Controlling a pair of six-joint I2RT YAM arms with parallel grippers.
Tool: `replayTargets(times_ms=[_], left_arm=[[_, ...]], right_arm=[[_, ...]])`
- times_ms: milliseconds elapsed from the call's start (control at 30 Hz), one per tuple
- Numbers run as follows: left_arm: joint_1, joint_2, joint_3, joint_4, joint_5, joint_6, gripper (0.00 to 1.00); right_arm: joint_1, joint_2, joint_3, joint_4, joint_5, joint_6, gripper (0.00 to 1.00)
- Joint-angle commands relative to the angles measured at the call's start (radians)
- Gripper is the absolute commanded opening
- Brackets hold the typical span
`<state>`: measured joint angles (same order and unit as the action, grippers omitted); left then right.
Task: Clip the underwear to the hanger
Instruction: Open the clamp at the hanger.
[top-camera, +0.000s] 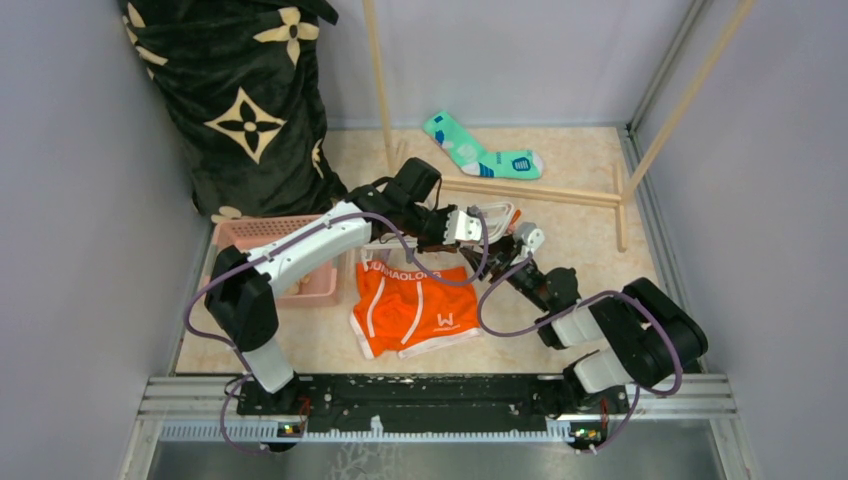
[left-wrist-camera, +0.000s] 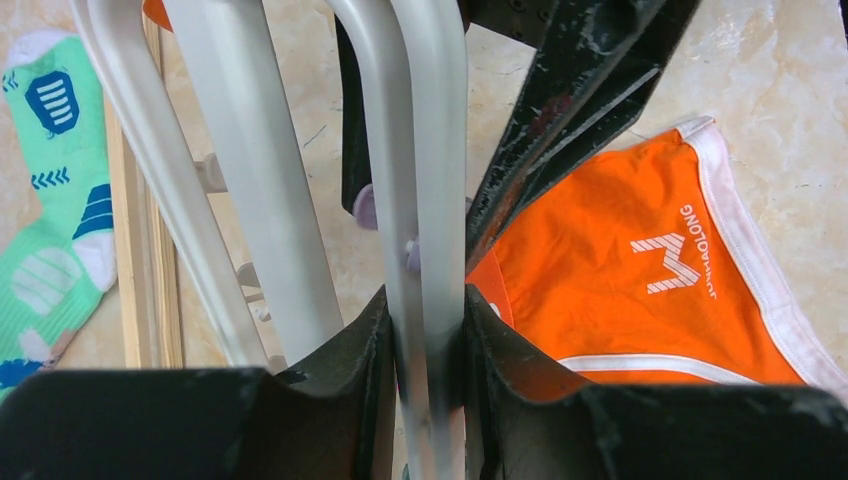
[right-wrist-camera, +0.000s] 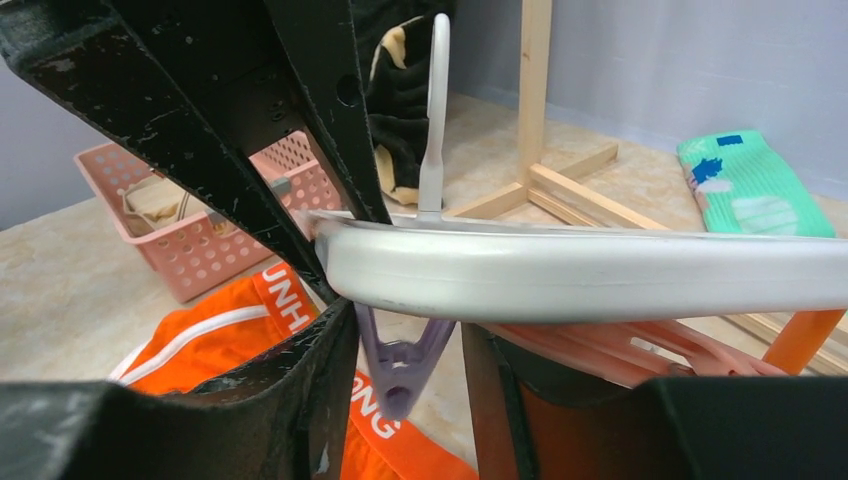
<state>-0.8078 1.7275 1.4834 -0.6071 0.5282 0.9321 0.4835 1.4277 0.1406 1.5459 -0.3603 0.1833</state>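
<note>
The orange underwear (top-camera: 410, 305) lies flat on the table, its waistband lettering towards the back; the left wrist view shows it (left-wrist-camera: 640, 270) below the frame. My left gripper (top-camera: 470, 225) (left-wrist-camera: 425, 300) is shut on a white bar of the hanger (left-wrist-camera: 430, 200) and holds the hanger (top-camera: 500, 215) above the waistband. In the right wrist view my right gripper (right-wrist-camera: 410, 330) straddles a purple clothespin (right-wrist-camera: 400, 365) hanging under the hanger's rim (right-wrist-camera: 600, 270). The left finger is against the pin and there is a gap on the right side. Below the pin lies the waistband (right-wrist-camera: 390, 420).
A pink basket (top-camera: 300, 265) sits left of the underwear, under my left arm. A black flower-patterned cushion (top-camera: 240, 100) stands at the back left. A teal sock (top-camera: 480, 155) and the wooden rack's poles (top-camera: 540, 190) lie at the back. Grey walls close both sides.
</note>
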Motion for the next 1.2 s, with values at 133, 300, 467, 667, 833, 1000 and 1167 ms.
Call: replayTargets(times_ms=[133, 300, 467, 667, 833, 1000, 1167], left_arm=[[-0.029, -0.065, 0.005, 0.040, 0.115, 0.046, 0.19], [-0.030, -0.065, 0.003, 0.040, 0.112, 0.044, 0.19], [-0.030, -0.067, 0.000, 0.043, 0.109, 0.044, 0.19], [-0.030, -0.062, -0.002, 0.045, 0.107, 0.043, 0.19], [-0.029, -0.063, -0.007, 0.052, 0.093, 0.042, 0.20], [-0.030, -0.056, -0.013, 0.064, 0.067, 0.029, 0.27], [-0.029, -0.061, -0.029, 0.108, 0.044, -0.004, 0.43]], right_arm=[[0.000, -0.026, 0.053, 0.178, -0.006, 0.008, 0.48], [0.000, -0.020, 0.063, 0.178, -0.009, 0.012, 0.38], [0.000, -0.018, 0.061, 0.178, -0.013, 0.015, 0.25], [0.000, -0.022, 0.053, 0.178, -0.012, 0.015, 0.07], [0.000, -0.030, 0.042, 0.177, -0.001, 0.015, 0.00], [0.000, -0.061, 0.021, 0.113, 0.066, 0.013, 0.00], [0.000, -0.122, -0.003, -0.006, 0.129, -0.007, 0.00]])
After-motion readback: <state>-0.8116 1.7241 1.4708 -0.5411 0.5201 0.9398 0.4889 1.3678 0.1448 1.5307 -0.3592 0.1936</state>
